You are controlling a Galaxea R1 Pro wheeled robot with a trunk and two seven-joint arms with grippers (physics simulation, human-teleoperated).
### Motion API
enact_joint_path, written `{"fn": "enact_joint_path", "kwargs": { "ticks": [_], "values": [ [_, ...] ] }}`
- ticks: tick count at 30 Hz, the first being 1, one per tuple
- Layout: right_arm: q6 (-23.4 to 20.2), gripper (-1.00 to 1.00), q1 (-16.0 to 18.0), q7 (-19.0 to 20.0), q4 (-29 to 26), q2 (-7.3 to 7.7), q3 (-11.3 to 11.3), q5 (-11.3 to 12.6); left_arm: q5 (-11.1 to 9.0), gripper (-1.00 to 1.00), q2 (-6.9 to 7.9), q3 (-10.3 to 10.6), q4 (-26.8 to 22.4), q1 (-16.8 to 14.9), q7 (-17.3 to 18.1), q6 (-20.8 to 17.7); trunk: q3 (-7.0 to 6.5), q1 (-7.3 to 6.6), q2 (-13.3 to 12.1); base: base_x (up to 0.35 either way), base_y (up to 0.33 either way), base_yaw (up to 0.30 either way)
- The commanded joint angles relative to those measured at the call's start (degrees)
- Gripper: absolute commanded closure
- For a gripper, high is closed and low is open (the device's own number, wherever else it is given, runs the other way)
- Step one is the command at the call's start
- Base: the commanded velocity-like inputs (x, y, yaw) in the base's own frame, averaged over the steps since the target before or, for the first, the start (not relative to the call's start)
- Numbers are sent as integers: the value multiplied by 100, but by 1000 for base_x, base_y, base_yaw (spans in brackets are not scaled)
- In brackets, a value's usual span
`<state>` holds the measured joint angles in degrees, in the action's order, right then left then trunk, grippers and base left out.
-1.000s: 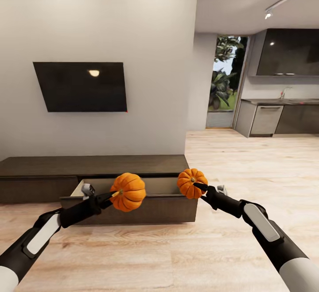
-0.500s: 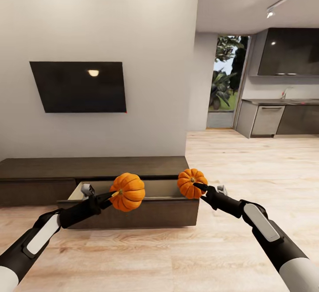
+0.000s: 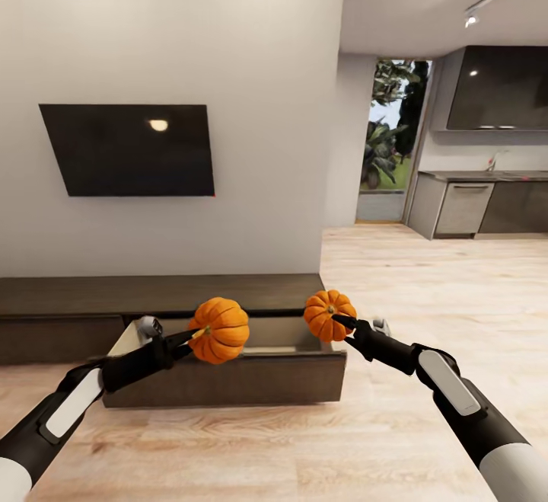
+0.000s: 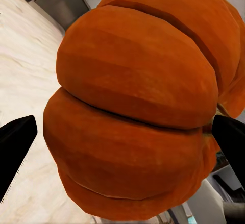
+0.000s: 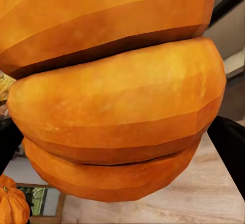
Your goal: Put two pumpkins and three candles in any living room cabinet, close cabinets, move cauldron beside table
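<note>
Two pumpkins (image 3: 219, 330) (image 3: 329, 315) clamped, one per end effector (image 3: 196, 333) (image 3: 344, 324), above open cabinet drawer (image 3: 228, 365); none stowed yet; candles, closing, cauldron left.

The floor (image 3: 426, 289) is light wood planks and it runs from the living room into the kitchen at the back. On it, against the white wall, stands the cabinet (image 3: 68, 296), long, low and dark brown, with a flat top. One drawer (image 3: 228, 380) at its right end is pulled out over the floor. Grey kitchen cabinets (image 3: 464, 209) also stand on the floor, far behind.
</note>
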<state>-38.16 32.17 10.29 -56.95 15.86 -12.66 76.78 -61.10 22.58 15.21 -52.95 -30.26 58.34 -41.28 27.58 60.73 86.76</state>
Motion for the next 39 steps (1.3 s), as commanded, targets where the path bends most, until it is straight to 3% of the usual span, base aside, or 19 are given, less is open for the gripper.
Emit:
{"fn": "enact_joint_path", "kwargs": {
  "ticks": [1, 10, 13, 16, 20, 25, 28, 29, 30, 32, 35, 37, 39],
  "values": [
    [-8, 100, 5, 17, -2, 5, -8, 16, -65, 100, 7, 15, 2, -6, -5, -47, 6, 3, 3, 319, -7, 0],
    [-7, 100, 5, -10, -3, 4, -57, 13, -43, 100, 9, 8, -3, -6, -32, -41, 6, 3, 3, 269, -142, 0],
    [-7, 100, 6, -45, 1, -1, -64, -18, -32, 100, 6, 6, -6, -6, -282, -36, 6, 3, 3, 124, -95, 0],
    [-13, 100, 6, -56, 7, -3, -61, -259, -68, 100, 4, -2, -39, -6, -719, -37, 6, 3, 3, 32, -25, 0],
    [-23, 100, 6, -61, 15, -4, -59, -614, -73, 100, 8, -8, -70, -6, -923, -31, 6, 3, 3, 7, -6, 0],
    [-28, 100, 4, -62, 13, -4, -64, -716, -55, 100, 45, -45, -91, -6, -973, -29, 6, 3, 3, 1, -1, 0],
    [-32, 100, 4, -66, 10, -9, -71, -733, -38, 100, 52, -225, -93, -6, -1105, -31, 6, 3, 3, 0, 0, 0],
    [-32, 100, 2, -66, 8, -10, -74, -761, -48, 100, 53, -351, -125, -6, -1272, -35, 6, 3, 3, 0, 0, 0],
    [-43, 100, 1, -61, 6, -7, -73, -860, -57, 100, 50, -571, -462, -9, -1678, -66, 6, 3, 3, 0, 0, 0],
    [-59, 100, 0, -37, 7, -4, -66, -958, -69, 100, 23, -768, -1152, -8, -2415, -250, 6, 3, 3, 0, 0, 0],
    [-77, 100, 2, -14, 8, 2, -52, -1004, -142, 100, -14, -910, -1774, -8, -3586, -632, 6, 3, 3, 0, 0, 0],
    [-90, 100, 4, -33, 4, -1, -51, -1018, -200, 100, -64, -922, -1922, -9, -4068, -728, 6, 3, 3, 0, 0, 0],
    [-98, 100, 13, -64, 3, -3, -54, -1021, -194, 100, -219, -918, -1985, -19, -4424, -767, 6, 3, 3, 0, 0, 0]
  ]
}}
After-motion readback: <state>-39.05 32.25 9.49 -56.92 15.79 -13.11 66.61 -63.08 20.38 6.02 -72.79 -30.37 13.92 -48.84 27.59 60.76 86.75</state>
